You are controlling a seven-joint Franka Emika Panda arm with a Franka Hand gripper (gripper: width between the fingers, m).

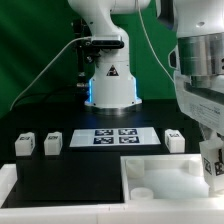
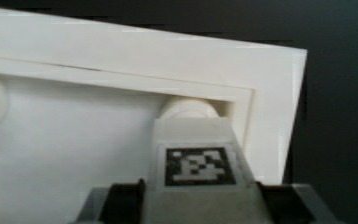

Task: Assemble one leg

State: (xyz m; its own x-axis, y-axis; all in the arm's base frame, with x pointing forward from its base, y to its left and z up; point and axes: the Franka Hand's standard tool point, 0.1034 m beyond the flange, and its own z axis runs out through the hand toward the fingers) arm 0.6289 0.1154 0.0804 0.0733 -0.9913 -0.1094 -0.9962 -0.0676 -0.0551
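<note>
My gripper (image 1: 211, 172) is at the exterior view's right, shut on a leg (image 1: 212, 165), a small white block with a black-and-white tag. In the wrist view the held leg (image 2: 197, 150) sits between my fingers (image 2: 114, 200), its far end at a corner of the white tray-like tabletop (image 2: 87, 110), by the inner rim; I cannot tell whether it touches. The tabletop (image 1: 150, 180) lies at the front of the exterior view. Three more legs stand on the table: two at the left (image 1: 24, 144) (image 1: 53, 143) and one at the right (image 1: 175, 140).
The marker board (image 1: 115, 137) lies flat on the black table behind the tabletop. The robot base (image 1: 110, 85) stands at the back centre. A white block (image 1: 6, 180) sits at the front left edge.
</note>
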